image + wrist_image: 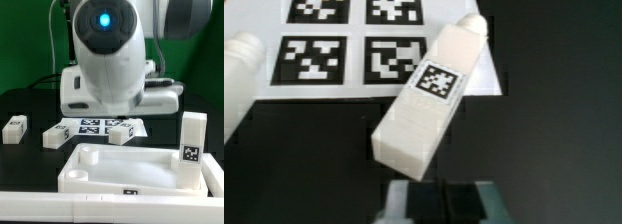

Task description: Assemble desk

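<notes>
Farthest to the exterior view's left, a short white plastic block leg (13, 127) lies on the black table (30, 105). A second white block leg (52, 135) lies just beside the thin flat white marker board (88, 127). A third white block leg (122, 131) lies at that board's edge toward the exterior view's right. In the wrist view this third white block leg (434, 100) lies tilted, its square black-and-white marker facing up and one end over the marker board (349, 45). The arm's two-finger gripper (438, 190) has its jaws pressed together with nothing between them, close to that leg's other end.

Nearer the camera lies the large white rectangular rimmed tabletop panel (75, 172), shaped like a shallow tray. At its corner on the exterior view's right a fourth white block leg (192, 150) stands upright. Whether it sits in a socket cannot be told.
</notes>
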Controlling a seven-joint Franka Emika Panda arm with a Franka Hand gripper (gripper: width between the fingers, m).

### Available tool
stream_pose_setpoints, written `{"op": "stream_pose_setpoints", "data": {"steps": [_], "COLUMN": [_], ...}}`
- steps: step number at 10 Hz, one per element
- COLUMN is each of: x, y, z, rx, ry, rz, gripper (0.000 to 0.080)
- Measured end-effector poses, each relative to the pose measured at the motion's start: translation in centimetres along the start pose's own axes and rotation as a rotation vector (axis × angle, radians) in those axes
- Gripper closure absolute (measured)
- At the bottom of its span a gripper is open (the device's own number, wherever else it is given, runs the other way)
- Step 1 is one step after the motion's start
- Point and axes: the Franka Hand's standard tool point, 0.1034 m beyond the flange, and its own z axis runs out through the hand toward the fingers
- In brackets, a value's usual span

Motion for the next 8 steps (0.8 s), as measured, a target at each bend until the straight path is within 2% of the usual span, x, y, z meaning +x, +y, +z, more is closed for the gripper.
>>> {"op": "stream_pose_setpoints", "data": {"steps": [1,3,4,5,6,7,8], "x": [-0.1,0.2,1.1,1.0,0.6,0.8,0.9], "y": [-0.1,-0.1,0.0,0.0,0.1,0.3,1.2], "z": [-0.6,-0.5,-1.2,-1.3,-0.9,-0.7,-0.4], "rx": [0.0,0.0,-0.007,-0.01,-0.007,0.009,0.045], "ry": [0.021,0.035,0.122,0.184,0.165,0.16,0.153], "rz": [-0.016,-0.015,-0.016,-0.016,-0.014,0.011,0.068], "gripper": [0.0798,0.0798,0.0798,0.0798,0.0798,0.0688,0.0529]}}
